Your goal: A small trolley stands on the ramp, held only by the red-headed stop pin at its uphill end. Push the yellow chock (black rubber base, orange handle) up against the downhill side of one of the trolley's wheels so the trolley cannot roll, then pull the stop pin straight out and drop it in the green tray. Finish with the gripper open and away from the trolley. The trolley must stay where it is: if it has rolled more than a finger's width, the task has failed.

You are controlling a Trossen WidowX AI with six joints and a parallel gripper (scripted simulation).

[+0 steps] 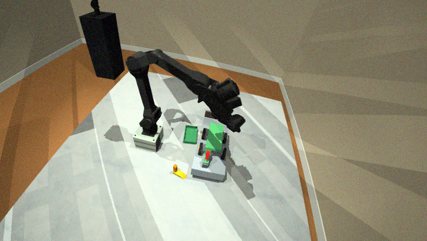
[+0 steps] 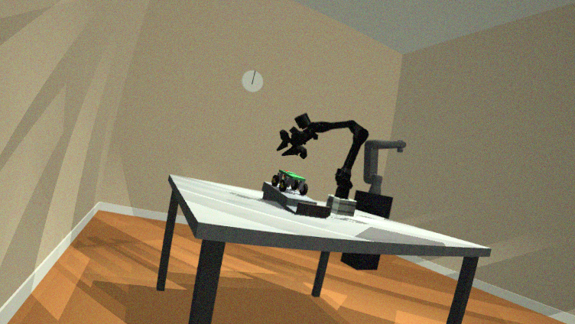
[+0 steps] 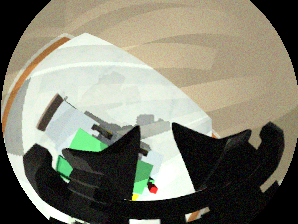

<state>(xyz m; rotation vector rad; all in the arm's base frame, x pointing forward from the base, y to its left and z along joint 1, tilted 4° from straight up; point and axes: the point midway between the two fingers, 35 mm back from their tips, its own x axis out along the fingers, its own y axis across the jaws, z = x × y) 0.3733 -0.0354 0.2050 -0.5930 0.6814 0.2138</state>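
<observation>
The green trolley (image 1: 216,134) (image 2: 292,176) (image 3: 81,139) stands with its wheels on the grey ramp (image 1: 208,171) (image 3: 67,122). The red-headed stop pin (image 1: 207,155) (image 3: 153,189) is upright in its holder at the trolley's uphill end. The yellow chock (image 1: 180,174) with its orange handle lies on the table beside the ramp's uphill end, away from the wheels. The green tray (image 1: 189,142) lies between the arm's base and the ramp, with nothing seen in it. My gripper (image 2: 280,152) (image 3: 155,127) is partly open and empty, high above the trolley and ramp.
A dark brown block (image 1: 208,113) (image 2: 313,209) (image 3: 50,112) stands across the ramp's downhill end. The arm's pale base block (image 1: 146,143) (image 2: 341,205) is beyond the tray. A black pedestal (image 1: 103,45) with another arm stands off the table.
</observation>
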